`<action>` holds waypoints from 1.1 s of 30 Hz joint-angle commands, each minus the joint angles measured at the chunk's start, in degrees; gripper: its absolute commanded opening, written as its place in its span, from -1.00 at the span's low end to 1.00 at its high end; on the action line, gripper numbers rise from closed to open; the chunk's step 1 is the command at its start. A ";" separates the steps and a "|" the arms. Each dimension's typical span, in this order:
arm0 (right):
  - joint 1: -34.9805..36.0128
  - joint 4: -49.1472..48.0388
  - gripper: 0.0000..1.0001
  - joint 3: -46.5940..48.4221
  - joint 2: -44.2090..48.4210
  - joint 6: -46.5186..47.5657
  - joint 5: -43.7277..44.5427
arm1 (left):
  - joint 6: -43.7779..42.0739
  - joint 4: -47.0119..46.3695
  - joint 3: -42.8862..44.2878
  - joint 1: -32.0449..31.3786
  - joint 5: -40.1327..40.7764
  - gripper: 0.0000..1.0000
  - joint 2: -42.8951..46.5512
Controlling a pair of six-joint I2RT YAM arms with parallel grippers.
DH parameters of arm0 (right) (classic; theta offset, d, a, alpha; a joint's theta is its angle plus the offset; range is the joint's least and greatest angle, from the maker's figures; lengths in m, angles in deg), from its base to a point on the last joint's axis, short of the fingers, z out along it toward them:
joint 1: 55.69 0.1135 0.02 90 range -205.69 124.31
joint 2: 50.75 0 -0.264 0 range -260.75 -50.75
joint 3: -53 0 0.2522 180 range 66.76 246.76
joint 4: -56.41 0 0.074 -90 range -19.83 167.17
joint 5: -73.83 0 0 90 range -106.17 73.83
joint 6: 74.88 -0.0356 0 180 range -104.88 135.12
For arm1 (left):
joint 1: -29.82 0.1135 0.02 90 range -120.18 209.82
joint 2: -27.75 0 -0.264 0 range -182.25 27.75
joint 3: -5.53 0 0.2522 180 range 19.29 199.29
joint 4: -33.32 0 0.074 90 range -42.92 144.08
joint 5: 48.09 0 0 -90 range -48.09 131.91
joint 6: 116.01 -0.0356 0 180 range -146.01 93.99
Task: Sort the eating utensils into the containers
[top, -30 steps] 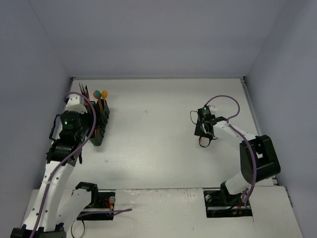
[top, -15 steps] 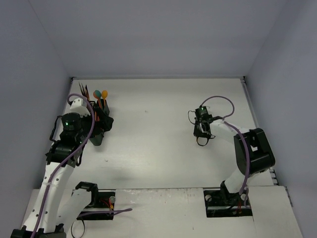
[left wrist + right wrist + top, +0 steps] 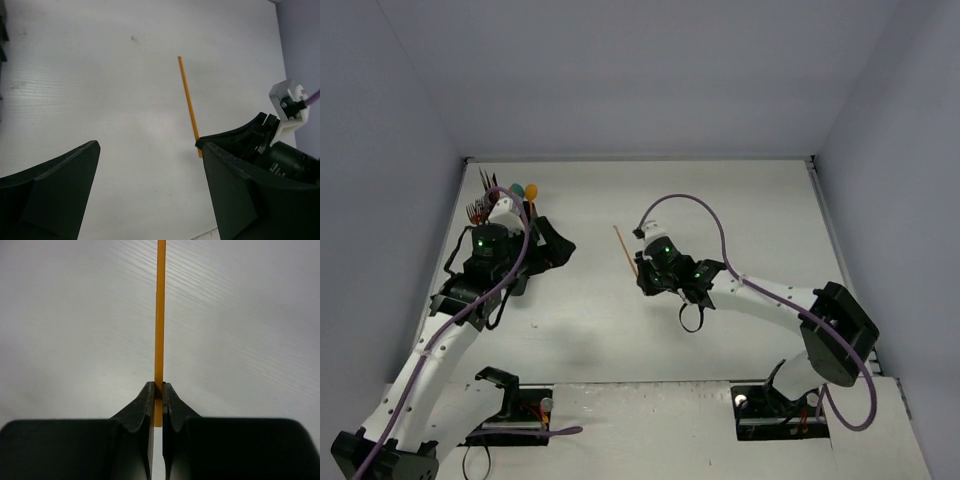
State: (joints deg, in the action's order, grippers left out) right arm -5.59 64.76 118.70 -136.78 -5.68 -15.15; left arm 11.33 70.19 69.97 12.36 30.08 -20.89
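Orange utensil, pinched only near its end by the clamped right gripper, could swivel or slip free; left gripper gapes empty.

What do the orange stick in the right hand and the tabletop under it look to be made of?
Orange stick, pinched in the shut right hand: flat, thin, evenly orange with a soft sheen; likely coated metal, possibly plastic. Tabletop: matte white with fine parallel grain lines, probably painted or laminated board.
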 commanded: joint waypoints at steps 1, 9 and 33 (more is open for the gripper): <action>6.05 -8.38 -1.00 4.27 5.62 2.75 0.89 | 3.92 -7.10 2.84 -3.99 2.56 0.61 -2.42; 11.62 -12.93 -1.00 5.27 7.28 4.29 0.89 | 5.48 -10.10 4.18 -6.74 4.92 0.57 -5.36; 12.60 -14.33 0.36 2.14 10.96 4.96 3.93 | -9.40 -5.91 9.56 -7.92 22.66 -1.00 -4.62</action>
State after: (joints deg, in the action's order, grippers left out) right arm 7.42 54.22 121.62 -130.92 -1.16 -14.37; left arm 12.32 63.85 72.95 3.95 42.80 -26.88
